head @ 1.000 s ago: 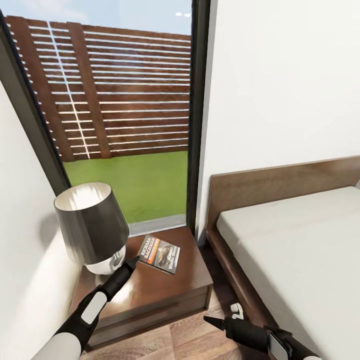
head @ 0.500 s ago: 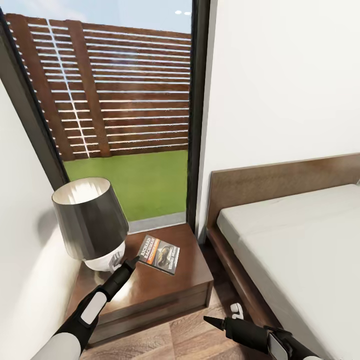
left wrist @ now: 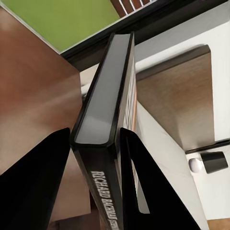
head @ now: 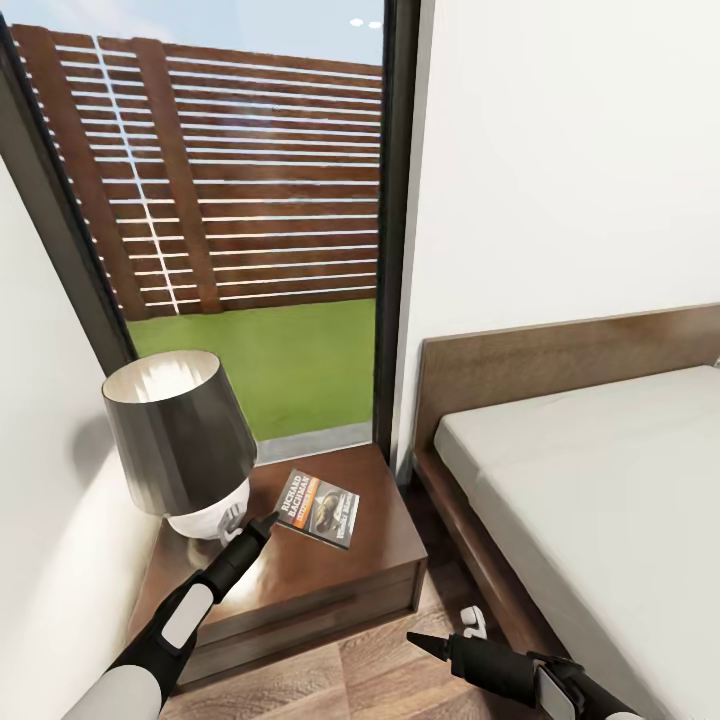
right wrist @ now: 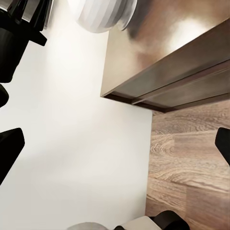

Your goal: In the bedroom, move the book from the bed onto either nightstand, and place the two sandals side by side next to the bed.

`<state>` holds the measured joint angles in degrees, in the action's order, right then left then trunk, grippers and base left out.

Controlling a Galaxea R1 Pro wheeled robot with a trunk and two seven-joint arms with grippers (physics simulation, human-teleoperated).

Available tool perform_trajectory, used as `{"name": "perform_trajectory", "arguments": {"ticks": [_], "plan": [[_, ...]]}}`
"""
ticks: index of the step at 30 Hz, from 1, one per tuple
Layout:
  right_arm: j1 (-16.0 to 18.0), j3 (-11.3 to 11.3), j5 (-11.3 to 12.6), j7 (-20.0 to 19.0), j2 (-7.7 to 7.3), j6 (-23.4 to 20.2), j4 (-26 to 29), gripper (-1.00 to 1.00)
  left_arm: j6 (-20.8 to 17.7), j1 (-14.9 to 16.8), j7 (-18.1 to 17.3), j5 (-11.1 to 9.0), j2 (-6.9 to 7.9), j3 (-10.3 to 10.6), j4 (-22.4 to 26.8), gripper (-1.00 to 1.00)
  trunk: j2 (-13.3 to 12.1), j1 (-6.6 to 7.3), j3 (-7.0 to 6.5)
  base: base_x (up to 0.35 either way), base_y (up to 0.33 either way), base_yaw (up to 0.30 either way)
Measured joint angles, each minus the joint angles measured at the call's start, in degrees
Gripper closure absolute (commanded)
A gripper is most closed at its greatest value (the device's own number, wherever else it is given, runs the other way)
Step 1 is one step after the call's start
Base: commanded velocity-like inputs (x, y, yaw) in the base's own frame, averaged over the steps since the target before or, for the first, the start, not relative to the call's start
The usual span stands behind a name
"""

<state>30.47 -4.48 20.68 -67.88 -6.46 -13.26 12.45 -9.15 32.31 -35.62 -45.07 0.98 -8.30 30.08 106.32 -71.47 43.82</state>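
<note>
Little has moved: left tool (head: pixel 268 519) stays low over the nightstand (head: pixel 300 570), fingers (left wrist: pixel 38 182) closed on the book (head: pixel 319 507) held there; right tool (head: pixel 415 640) spread wide, empty

Glossy wooden nightstand (head: pixel 300 570), wood-plank floor (head: pixel 370 680)

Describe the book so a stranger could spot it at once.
Find the tall window, then the low dark wooden nightstand beneath it, left of the bed. The book is held above its top in the left gripper, beside the grey-shaded lamp: a thin paperback with a dark photo cover and an orange band.
</note>
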Motion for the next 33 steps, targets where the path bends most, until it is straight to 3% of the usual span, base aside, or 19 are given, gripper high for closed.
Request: {"name": "perform_trajectory", "arguments": {"ticks": [21, 33], "plan": [[0.00, 0.02, 0.17, -0.03, 0.00, 0.15, 0.01, -1.00, 0.00, 0.00, 0.00, -0.01, 0.04, 0.00, 0.00, 1.00, 0.00, 0.00, 0.00, 0.002, 0.000, 0.000], [0.00, 0.01, 0.18, 0.01, 0.00, 0.09, 0.02, -1.00, 0.00, 0.00, 0.00, -0.01, 0.08, -0.03, -0.08, 1.00, 0.00, 0.01, 0.00, 0.095, 0.000, 0.000]]}}
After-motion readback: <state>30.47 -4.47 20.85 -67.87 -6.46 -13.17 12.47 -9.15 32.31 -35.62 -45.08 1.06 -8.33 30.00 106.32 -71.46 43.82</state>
